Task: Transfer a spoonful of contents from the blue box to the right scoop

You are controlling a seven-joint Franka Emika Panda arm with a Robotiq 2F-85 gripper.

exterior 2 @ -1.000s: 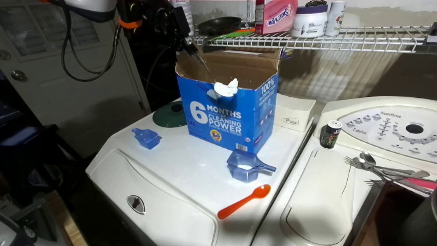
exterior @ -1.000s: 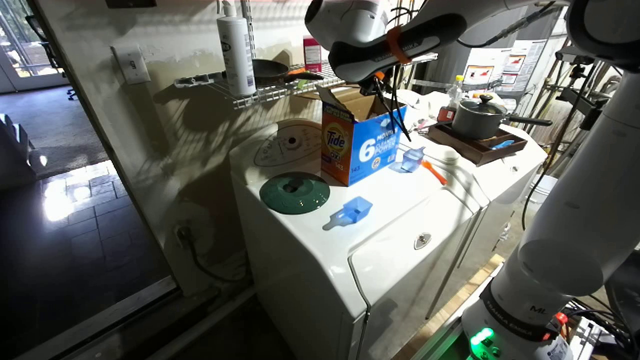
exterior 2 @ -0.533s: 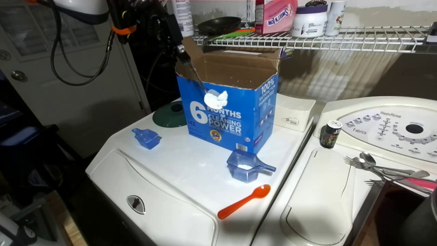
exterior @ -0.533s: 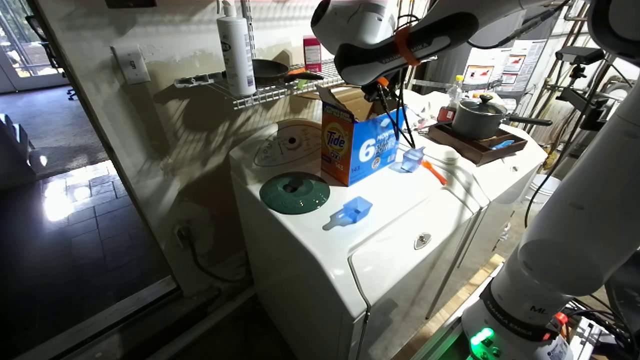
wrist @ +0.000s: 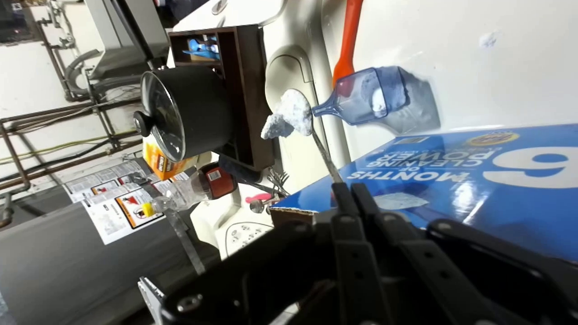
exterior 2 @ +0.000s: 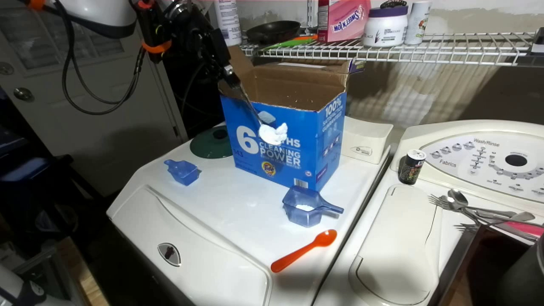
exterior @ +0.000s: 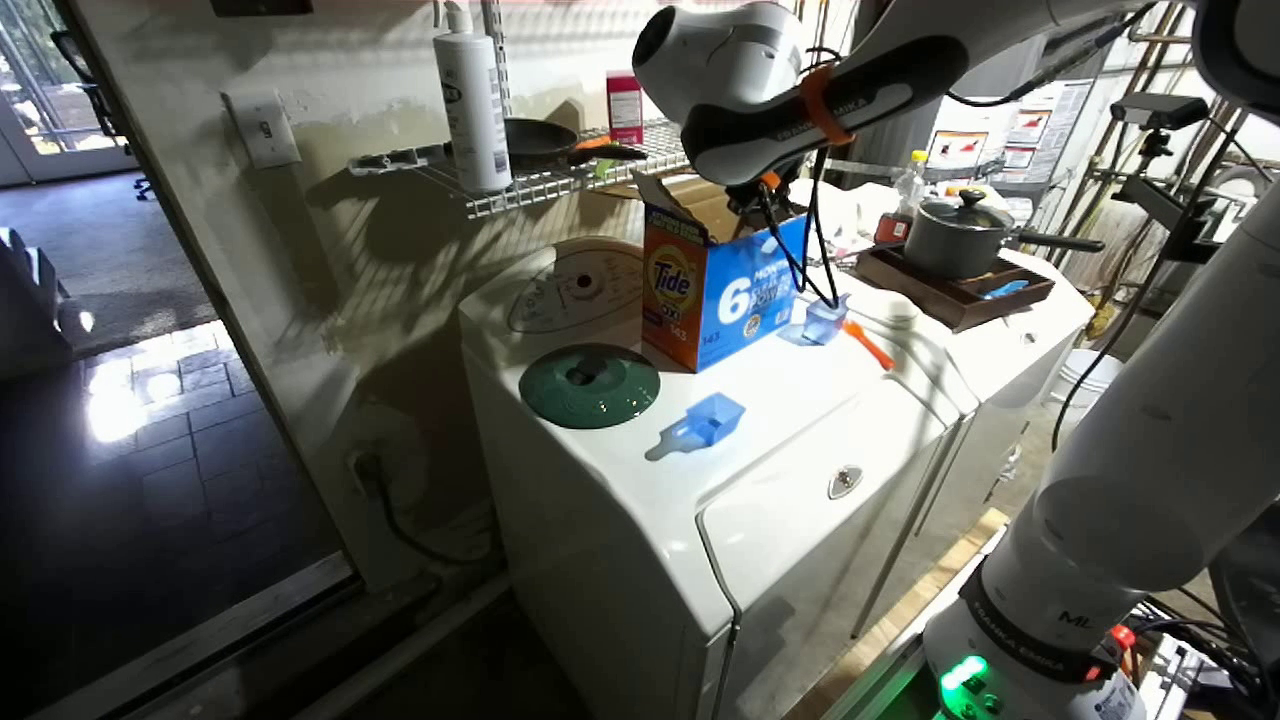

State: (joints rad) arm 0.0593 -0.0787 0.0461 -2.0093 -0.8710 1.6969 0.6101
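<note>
1. Claw point(wrist: 351, 190): clenched, grasping a metal spoon point(wrist: 326, 157) by its handle; wrist view shows the fingers point(wrist: 344, 198) pressed close together.
2. Metal spoon: slopes down from the claw, bowl heaped with white powder point(wrist: 294, 109), one lump jutting past the edge. In an exterior view (sides below as seen there) it hangs in the air before the blue box point(exterior 2: 289, 157), higher than the right scoop point(exterior 2: 307, 219) and apart from it.
3. Blue box: upright, top open, on the far part of a white machine point(exterior 2: 238, 212).
4. Right scoop: pale, see-through, resting just beside the box's near right corner, handle pointing right; a little white powder inside. Contact with box: cannot tell.
5. Orange spoon point(exterior 2: 304, 251): lies nearer than the right scoop.
6. Left scoop point(exterior 2: 183, 172): brighter blue, well apart from the right scoop.
7. Green lid point(exterior 2: 211, 143): left of the box, beyond the left scoop.
8. Neighbouring machine point(exterior 2: 395, 229), right: black can point(exterior 2: 411, 168), nearer a cutlery pile point(exterior 2: 459, 204).
9. Wire shelf point(exterior 2: 463, 49), far: frying pan point(exterior 2: 274, 32), pink box point(exterior 2: 348, 21).
</note>
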